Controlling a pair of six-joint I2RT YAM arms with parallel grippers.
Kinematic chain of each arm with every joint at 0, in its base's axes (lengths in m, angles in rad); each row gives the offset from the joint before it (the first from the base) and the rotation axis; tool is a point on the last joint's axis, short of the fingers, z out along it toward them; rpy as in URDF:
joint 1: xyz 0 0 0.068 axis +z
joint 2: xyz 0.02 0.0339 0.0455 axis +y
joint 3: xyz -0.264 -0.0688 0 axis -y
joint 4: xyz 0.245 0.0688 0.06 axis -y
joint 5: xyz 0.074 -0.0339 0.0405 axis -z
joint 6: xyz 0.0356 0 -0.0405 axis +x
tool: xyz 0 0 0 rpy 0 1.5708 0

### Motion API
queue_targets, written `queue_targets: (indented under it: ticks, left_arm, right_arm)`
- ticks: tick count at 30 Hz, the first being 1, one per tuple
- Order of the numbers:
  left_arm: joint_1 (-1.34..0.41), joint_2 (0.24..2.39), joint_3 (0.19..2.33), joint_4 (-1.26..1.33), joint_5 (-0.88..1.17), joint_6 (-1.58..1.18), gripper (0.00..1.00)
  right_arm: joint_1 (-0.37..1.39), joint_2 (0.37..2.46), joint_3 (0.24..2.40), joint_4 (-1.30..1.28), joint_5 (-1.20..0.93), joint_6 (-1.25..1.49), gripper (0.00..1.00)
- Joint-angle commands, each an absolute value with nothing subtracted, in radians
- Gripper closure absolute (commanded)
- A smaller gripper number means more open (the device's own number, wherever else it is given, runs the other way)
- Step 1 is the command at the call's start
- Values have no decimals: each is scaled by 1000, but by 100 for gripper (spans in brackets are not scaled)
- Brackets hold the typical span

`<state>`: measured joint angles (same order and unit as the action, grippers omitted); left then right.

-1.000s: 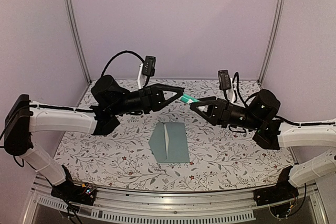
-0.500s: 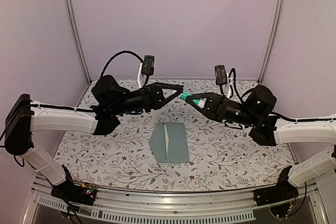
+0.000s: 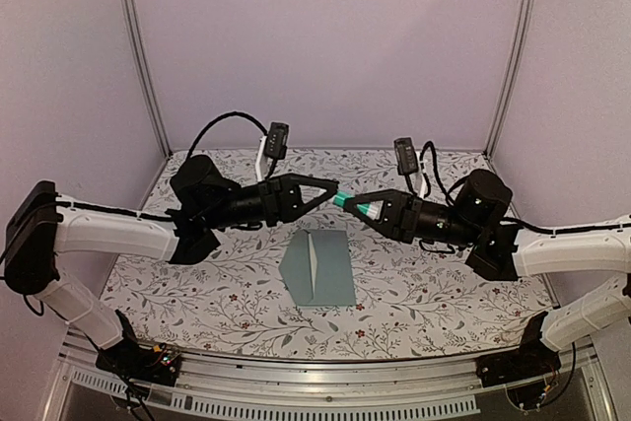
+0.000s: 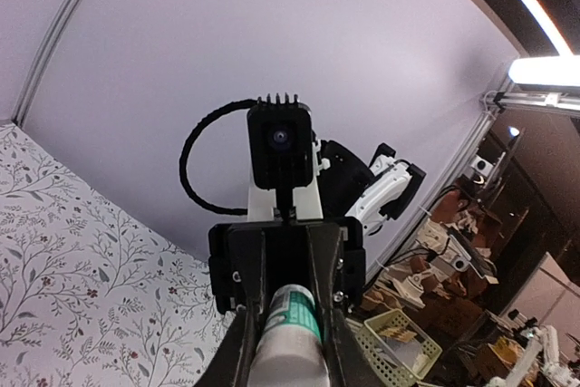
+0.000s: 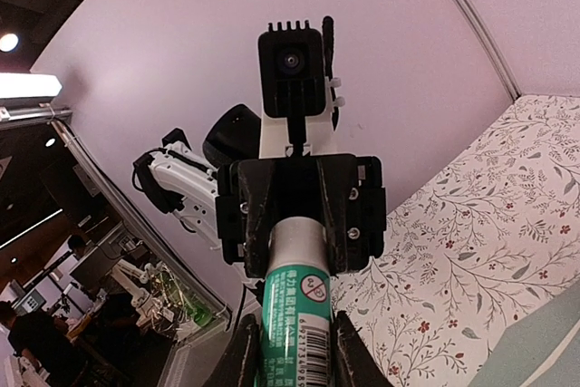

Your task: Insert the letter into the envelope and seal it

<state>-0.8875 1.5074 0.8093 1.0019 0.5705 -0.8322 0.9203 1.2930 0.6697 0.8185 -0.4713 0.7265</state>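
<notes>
Far left: my left arm (image 3: 108,232) reaches in over the floral table (image 3: 187,278), held up off the surface. My left gripper (image 3: 332,190) points right, toward the middle. Its jaws are narrowed onto the glue stick (image 3: 347,202). In the left wrist view the stick's white-and-green body (image 4: 288,333) sits tight between my fingers (image 4: 240,360), with no gap on either side.

Middle: the glue stick hangs in the air, bridging both grippers tip to tip. The teal part is at my left claw and the white part runs into my right one. It is well above the table.

Below it, middle front: the envelope (image 3: 333,273) lies flat on the table, pale teal, apart from both grippers, with nothing holding it. A whitish strip (image 3: 312,258) runs up its left half. I cannot tell if that is the letter or the envelope's own inside. A teal corner of the envelope (image 5: 544,351) shows at the lower right of the right wrist view.

Right of middle: my right gripper (image 3: 363,207) points left, facing the other claw. Its jaws are also pinched on the glue stick. In the right wrist view the barcode label (image 5: 299,314) is clamped between my fingers (image 5: 243,355). My right arm (image 3: 552,251) comes in from the far right, also off the table.
</notes>
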Motion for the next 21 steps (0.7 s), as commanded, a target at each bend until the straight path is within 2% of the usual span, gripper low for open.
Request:
queue_targets:
  ticks: [1,15,18,21]
  left_arm:
    - [-810,1463,774,1054,531,-870,100]
    - [-752,1397,704,1017,518,-873,100]
    - [-729,1345,687,884,512,-828,100]
    - [-723,1283,702,628,437,-714,100]
  right_arm:
    - [914,1219,630,846,-464,720,100]
    - [914,1179,605,766,-440,701,100]
    - [914,1160,620,679,-411,679,100]
    - [914,1140,642,556,-359,649,100]
